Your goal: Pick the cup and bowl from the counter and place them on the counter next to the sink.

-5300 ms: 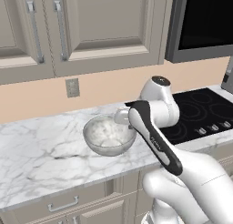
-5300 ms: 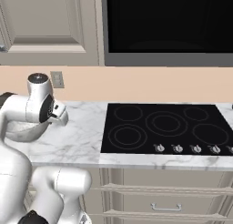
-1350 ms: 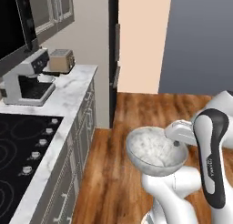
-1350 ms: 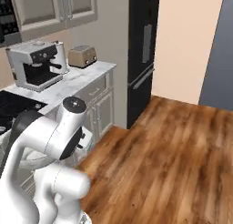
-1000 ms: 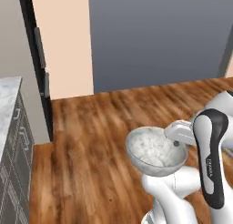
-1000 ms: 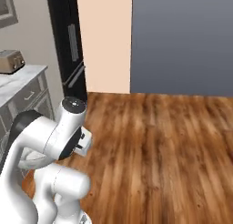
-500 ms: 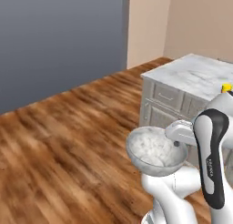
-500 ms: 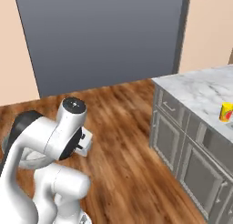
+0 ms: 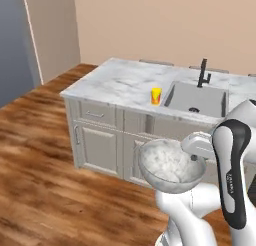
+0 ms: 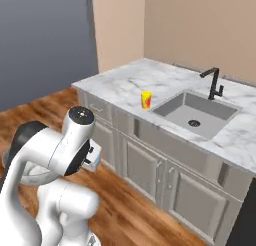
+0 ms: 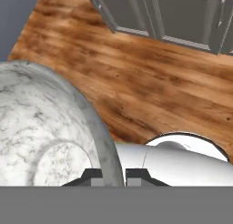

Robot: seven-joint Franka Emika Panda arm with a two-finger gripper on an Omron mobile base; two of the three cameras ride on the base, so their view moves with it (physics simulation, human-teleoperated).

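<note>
My gripper [image 11: 113, 175] is shut on the rim of the bowl [image 11: 41, 127], with one fingertip on each side of the grey wall. In the left base view the grey-white speckled bowl [image 9: 169, 165] hangs in front of my body above the wood floor, the gripper [image 9: 194, 157] at its right rim. The small yellow cup [image 9: 156, 96] stands on the white marble counter [image 9: 117, 82] just left of the sink [image 9: 197, 97]. In the right base view the cup [image 10: 145, 100] is beside the sink [image 10: 195, 112] on the counter [image 10: 125, 80].
A short black faucet [image 9: 202, 74] rises behind the basin, also seen as the faucet [image 10: 215, 83]. Grey cabinet doors [image 10: 145, 165] run under the counter. Wood floor [image 9: 45, 190] lies between me and the cabinets. A beige wall stands behind.
The whole view has swung round with the base: the counter with sink and cup now sits closer and more central. The bowl stays held in the same place before my body.
</note>
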